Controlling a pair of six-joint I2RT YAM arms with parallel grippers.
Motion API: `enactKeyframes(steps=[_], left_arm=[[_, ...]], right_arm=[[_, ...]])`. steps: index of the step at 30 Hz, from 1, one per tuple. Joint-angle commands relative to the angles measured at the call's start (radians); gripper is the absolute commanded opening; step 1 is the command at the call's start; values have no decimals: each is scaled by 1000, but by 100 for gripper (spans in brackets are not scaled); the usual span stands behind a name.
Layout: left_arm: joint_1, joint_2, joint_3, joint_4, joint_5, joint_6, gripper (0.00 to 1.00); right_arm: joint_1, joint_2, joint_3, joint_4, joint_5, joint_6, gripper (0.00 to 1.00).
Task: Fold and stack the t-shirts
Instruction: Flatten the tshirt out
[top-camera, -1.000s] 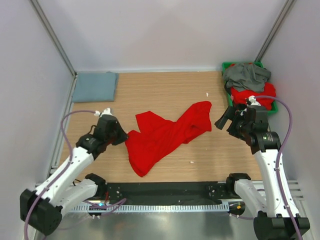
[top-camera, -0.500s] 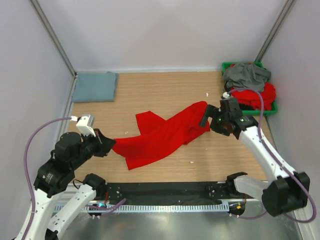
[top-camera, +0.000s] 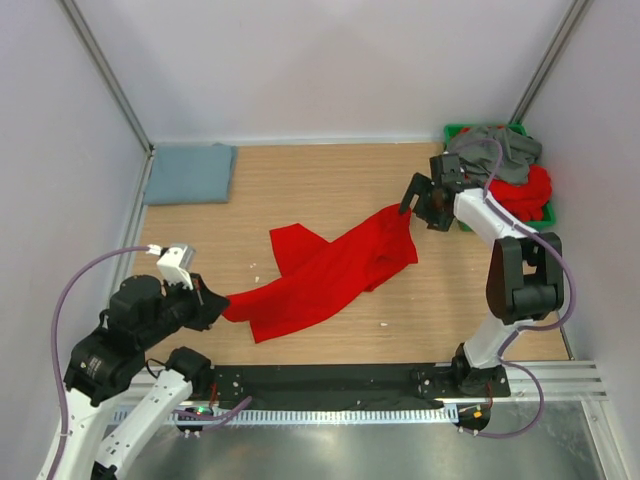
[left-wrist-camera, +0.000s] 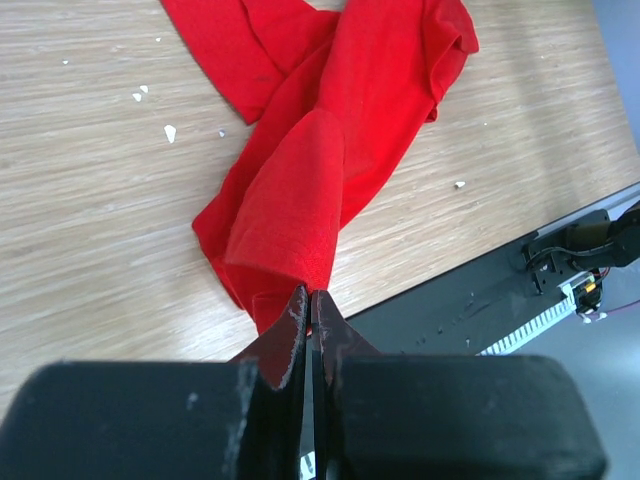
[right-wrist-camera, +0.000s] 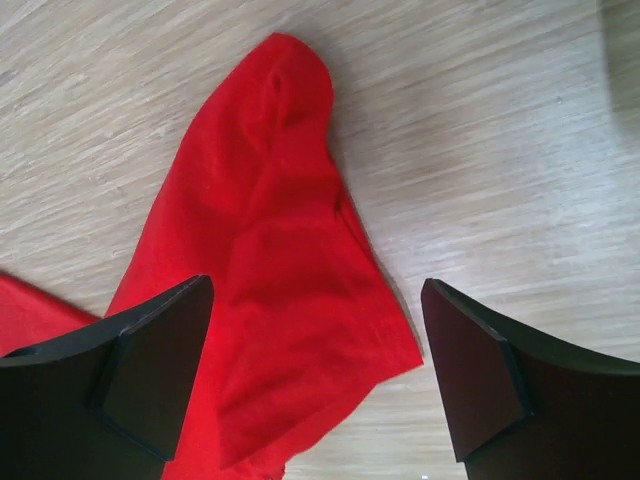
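A crumpled bright red t-shirt lies stretched in a slant across the wooden table. My left gripper is shut on its near-left corner, and in the left wrist view the cloth rises into the closed tips of that gripper. My right gripper hovers open above the shirt's far right end, its fingers standing either side of the red cloth without touching it. A folded blue-grey t-shirt lies at the far left corner. A dark grey t-shirt and more red t-shirts fill the bin.
The green plastic bin stands at the far right corner, just behind the right wrist. A black rail runs along the table's near edge. Small white specks dot the wood. Walls close in the left, back and right sides.
The left arm has pulled the shirt's corner left and toward the near edge, stretching the cloth. The right arm has swung left and farther back, over the shirt's far right end.
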Motion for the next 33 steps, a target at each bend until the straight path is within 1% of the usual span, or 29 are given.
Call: enactKeyframes(steps=[1, 2, 3, 4, 6, 7, 8, 10, 15, 19, 23, 27, 29, 32, 33], left_arm=[[8, 5, 4, 6, 34, 29, 0], [12, 2, 4, 5, 31, 28, 0], [15, 4, 4, 5, 31, 29, 0], [21, 2, 3, 8, 35, 29, 0], [28, 10, 3, 8, 37, 31, 0], [34, 13, 4, 8, 45, 32, 0], [35, 16, 4, 10, 46, 34, 0], [41, 27, 4, 10, 51, 35, 0], [51, 36, 6, 10, 52, 37, 0], [55, 30, 4, 10, 46, 34, 0], [58, 31, 3, 10, 46, 32, 0], [58, 35, 3, 10, 45, 31, 0], [60, 35, 4, 10, 43, 32, 0], [63, 33, 4, 10, 43, 32, 0], [66, 35, 3, 10, 45, 32, 0]], right_arm=[[8, -11, -11, 6, -13, 5, 90], [8, -56, -52, 22, -4, 28, 89], [7, -77, -132, 52, 28, 42, 85], [1, -99, -167, 60, 29, 52, 82], [2, -152, -261, 94, 13, 77, 71], [2, -169, -290, 108, 15, 85, 69], [2, -197, -316, 120, -26, 100, 69], [2, -206, -365, 143, -30, 103, 69], [2, -191, -410, 190, -56, 112, 65], [2, -162, -413, 220, -56, 111, 63], [2, -128, -410, 243, -54, 105, 58], [2, -117, -418, 258, -51, 108, 48], [2, -120, -427, 267, -50, 111, 46], [2, -131, -438, 270, -40, 108, 35], [0, -134, -442, 272, -39, 109, 29]])
